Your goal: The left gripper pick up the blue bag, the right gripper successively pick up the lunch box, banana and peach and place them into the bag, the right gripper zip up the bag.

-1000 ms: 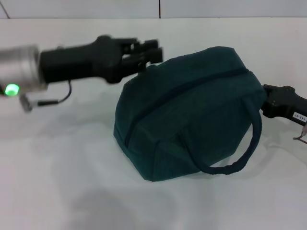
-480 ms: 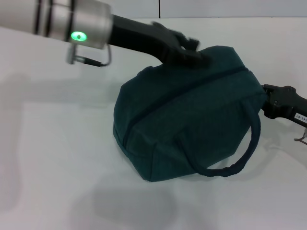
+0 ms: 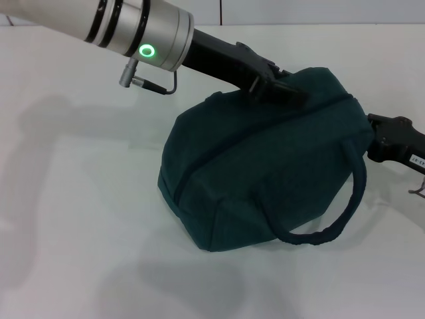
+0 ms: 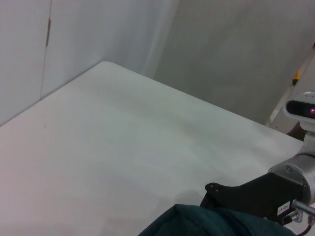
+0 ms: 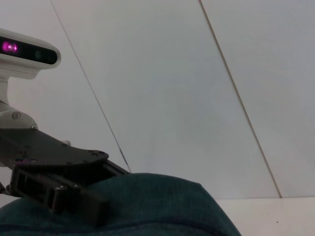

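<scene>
Nearest the robot, the white table (image 3: 80, 252) holds nothing of the task's loose items: no lunch box, banana or peach shows in any view, so by my reading they are already packed, though the bag's inside is hidden. Just beyond, the blue bag (image 3: 265, 173) sits on the table, bulging and tipped a little, one loop handle (image 3: 345, 206) hanging down its near right side. Its zipper line (image 3: 219, 149) runs along the top as a dark closed seam, which suggests the zipping is done or nearly so; the ring pull is not visible. At the bag's right end the right gripper (image 3: 375, 136) meets the fabric, and whether its fingers are parted or closed cannot be told. Farther back, the left gripper (image 3: 282, 88) reaches in over the bag's top far edge, touching or just above the cloth; its fingers are partly open, and it shows no clear hold on a handle. I judge the task at its tail end, with the left gripper still to close on the bag's cloth
</scene>
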{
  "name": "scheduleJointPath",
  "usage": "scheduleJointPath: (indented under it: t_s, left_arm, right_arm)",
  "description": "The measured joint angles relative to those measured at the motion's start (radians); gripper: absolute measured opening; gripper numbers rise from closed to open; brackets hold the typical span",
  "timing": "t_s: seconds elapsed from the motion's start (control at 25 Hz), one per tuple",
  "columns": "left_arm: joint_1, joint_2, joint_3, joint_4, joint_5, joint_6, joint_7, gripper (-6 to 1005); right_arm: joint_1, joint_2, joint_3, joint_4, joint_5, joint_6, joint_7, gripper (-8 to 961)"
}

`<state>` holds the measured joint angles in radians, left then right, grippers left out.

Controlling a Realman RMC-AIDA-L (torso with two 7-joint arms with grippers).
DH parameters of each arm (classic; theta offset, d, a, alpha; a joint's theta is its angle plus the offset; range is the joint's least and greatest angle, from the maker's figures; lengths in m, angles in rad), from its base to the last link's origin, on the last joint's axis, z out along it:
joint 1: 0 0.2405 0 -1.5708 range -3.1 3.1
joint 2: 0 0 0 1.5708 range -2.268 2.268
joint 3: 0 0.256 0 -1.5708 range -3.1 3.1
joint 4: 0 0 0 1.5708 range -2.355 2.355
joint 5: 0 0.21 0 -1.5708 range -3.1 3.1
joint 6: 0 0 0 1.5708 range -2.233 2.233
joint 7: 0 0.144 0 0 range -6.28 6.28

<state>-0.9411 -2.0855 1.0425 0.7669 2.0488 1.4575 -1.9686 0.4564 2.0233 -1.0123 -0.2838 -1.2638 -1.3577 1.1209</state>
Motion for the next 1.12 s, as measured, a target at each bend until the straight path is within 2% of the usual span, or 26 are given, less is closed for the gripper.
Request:
scheduleJointPath:
  t_s: [0.16,0.28,0.52,0.8,1.12]
  left_arm:
    - [0.005,0.002,0.0,0.002,0.002,0.0,0.007,474]
    - [0.006,0.002,0.001,0.003,0.003,0.0,0.007,240]
    - [0.011,0.004,0.0,0.018,0.001,0.01,0.007,128]
    - [0.01,0.01,-0.005,0.019,0.004,0.014,0.005,96]
    - [0.009,0.017,-0.006,0.019,0.0,0.026,0.002,71]
  right_arm:
    - [0.0,0.0,0.0,0.0,0.006,0.0,0.0,73]
    - [-0.004,-0.001,0.0,0.0,0.015,0.0,-0.001,74]
    - [-0.028,-0.005,0.001,-0.007,0.054,-0.001,-0.009,75]
    - [-0.041,-0.007,0.0,-0.004,0.072,0.032,-0.028,76]
    - [-0.023,-0.003,-0.028,-0.001,0.066,0.097,-0.036,78]
